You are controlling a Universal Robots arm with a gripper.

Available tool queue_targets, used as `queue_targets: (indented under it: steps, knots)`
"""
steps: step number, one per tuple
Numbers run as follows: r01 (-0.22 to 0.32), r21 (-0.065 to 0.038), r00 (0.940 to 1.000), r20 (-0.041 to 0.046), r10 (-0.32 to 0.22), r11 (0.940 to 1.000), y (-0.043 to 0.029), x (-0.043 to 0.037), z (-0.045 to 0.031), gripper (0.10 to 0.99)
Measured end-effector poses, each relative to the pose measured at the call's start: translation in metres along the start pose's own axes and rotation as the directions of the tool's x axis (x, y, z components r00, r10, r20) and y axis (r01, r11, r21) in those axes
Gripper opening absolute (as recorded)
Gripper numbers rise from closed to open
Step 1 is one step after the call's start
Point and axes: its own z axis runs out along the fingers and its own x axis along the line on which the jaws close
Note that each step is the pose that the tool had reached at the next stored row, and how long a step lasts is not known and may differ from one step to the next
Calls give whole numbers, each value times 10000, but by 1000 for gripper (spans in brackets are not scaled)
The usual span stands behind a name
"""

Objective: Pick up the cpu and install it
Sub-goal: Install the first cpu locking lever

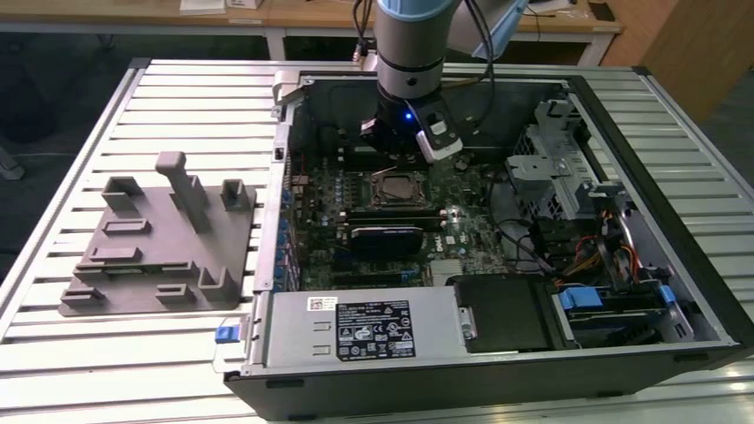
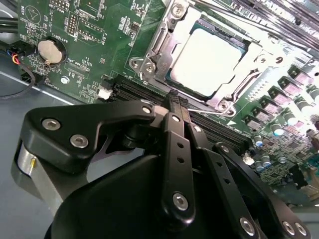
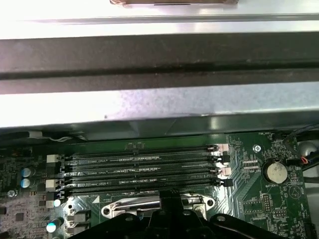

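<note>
The cpu point(image 2: 209, 59), a flat square chip with a silvery-white top, lies inside the metal-framed socket point(image 2: 164, 45) on the green motherboard. My gripper point(image 2: 177, 102) hovers beside the socket, over the black memory slots point(image 2: 134, 92), with its two black fingers pressed together and nothing visible between them. A thin wire lever point(image 2: 212, 111) of the socket runs just past the fingertips. In the exterior view the gripper point(image 1: 397, 152) hangs inside the open computer case just behind the socket point(image 1: 395, 187). The first wrist view has the gripper point(image 3: 172, 195) above the socket's metal frame point(image 3: 117, 209).
A grey plastic fixture point(image 1: 159, 238) sits on the slatted table at the exterior view's left. The case walls point(image 1: 282, 115) surround the board. A power supply point(image 1: 353, 327), drive cage point(image 1: 560, 177) and cables point(image 1: 595, 256) crowd the case. A coin battery point(image 2: 51, 51) lies on the board.
</note>
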Motion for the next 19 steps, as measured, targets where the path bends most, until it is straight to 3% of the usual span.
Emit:
queue_targets:
  steps: [8,13,19]
  knots:
    - [13,-4,10000,95,-13,10000,9,4,33,106]
    - [39,-10,9997,229,-38,10000,14,5,53,106]
    - [38,-4,9997,246,-38,10000,19,13,55,106]
